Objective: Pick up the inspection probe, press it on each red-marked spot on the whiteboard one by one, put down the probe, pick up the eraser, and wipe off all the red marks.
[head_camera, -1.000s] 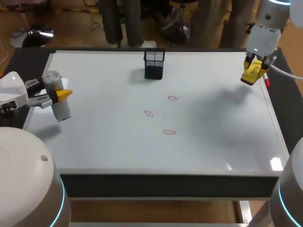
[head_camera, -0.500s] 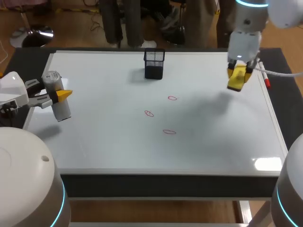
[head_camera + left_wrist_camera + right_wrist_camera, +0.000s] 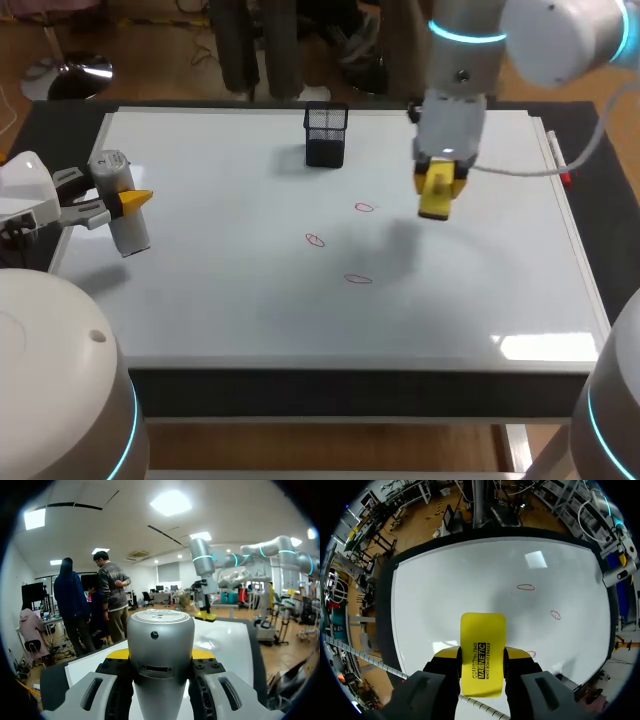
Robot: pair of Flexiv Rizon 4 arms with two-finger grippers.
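The right hand (image 3: 438,186), squeezing the yellow eraser (image 3: 482,645), is now nearer the red marks (image 3: 363,207), the left hand (image 3: 122,201) grips the probe (image 3: 160,650), and a tilted wipe could leave red.

grey probe (image 3: 120,205) gripped in my left fingers (image 3: 137,199) at frame's left; yellow eraser (image 3: 482,652) between my right fingers (image 3: 518,653), near three red ovals (image 3: 358,279) mid-whiteboard (image 3: 250,310).

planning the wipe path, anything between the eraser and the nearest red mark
Nothing; the head view shows only bare whiteboard between the eraser and that red mark.
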